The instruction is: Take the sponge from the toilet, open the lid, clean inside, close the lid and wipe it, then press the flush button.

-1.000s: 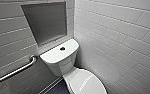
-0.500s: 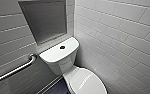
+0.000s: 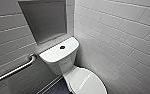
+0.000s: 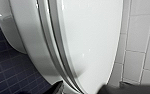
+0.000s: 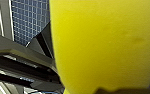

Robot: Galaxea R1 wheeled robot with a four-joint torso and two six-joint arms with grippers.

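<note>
We are seeing the sponge [image 5: 103,45] up close in the right wrist view, bright yellow, with blue floor tiling showing behind it. The right gripper [image 5: 111,90] is holding it, its jaws gripping the sponge, though we are making out little more than a dark edge of them. In the head view the toilet [image 3: 59,57] is standing in the corner of the room, and the lid [image 3: 89,81] is lying shut over the bowl. The flush button [image 3: 62,47] is sitting in the middle of the tank cover, on the far side of the lid. The left gripper [image 4: 88,89] is hovering just beside the lid's rim, its jaws standing wide, with dark fingertips [image 4: 57,87] showing on either side of the lid's edge. A steel grab bar [image 3: 13,71] is running along the left wall, a grey recess [image 3: 44,20] is sitting in the wall above the tank, a white tiled wall [image 3: 121,37] is closing in the right side, and the dark blue floor [image 3: 57,87] is showing left of the bowl
</note>
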